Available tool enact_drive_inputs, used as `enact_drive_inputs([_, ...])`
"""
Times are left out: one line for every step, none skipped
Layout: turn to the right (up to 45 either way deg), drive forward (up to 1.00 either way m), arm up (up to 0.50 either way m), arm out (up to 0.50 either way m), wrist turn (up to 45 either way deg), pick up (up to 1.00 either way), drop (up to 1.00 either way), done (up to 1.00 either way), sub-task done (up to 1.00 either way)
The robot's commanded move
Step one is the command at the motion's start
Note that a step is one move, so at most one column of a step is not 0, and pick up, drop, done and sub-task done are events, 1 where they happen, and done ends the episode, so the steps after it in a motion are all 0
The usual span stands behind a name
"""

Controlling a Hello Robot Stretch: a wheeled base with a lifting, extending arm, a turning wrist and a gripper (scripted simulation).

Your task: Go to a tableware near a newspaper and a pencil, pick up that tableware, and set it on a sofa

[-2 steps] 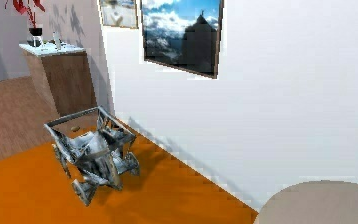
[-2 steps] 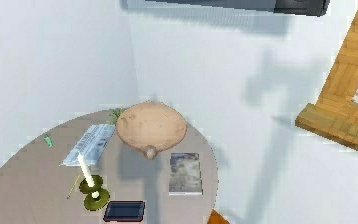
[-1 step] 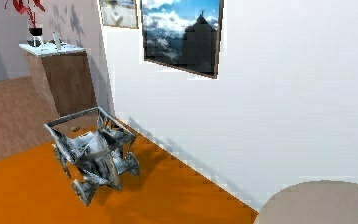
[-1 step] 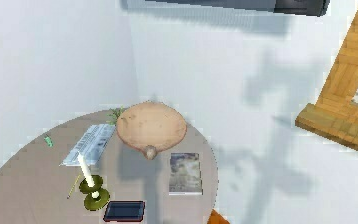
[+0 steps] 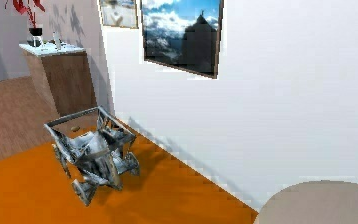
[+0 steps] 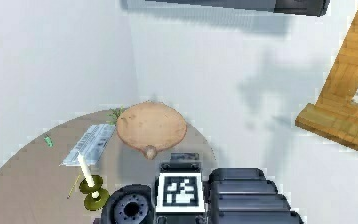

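The tan bowl [image 6: 152,124] stands on the table [image 6: 27,175], just beside the newspaper [image 6: 87,148]. In the arm side view it lies above and slightly left of the gripper [image 6: 130,207], hence farther out. Gripper state and load: cannot tell.

two wall pictures [image 5: 182,35], one cart [image 5: 92,150], one bowl [image 6: 150,125] (tan).

One camera looks ahead and down at the floor [image 5: 27,190] and wall [image 5: 287,100]. The side camera looks down close on the tabletop [image 6: 32,175]; both see it.
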Motion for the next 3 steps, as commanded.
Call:
enact_drive_inputs([0.0,0.0,0.0,0.32,0.0,0.0,0.0,0.0,0.0])
enact_drive_inputs([0.0,0.0,0.0,0.0,45.0,0.0,0.0,0.0,0.0])
enact_drive_inputs([0.0,0.0,0.0,0.0,45.0,0.0,0.0,0.0,0.0])
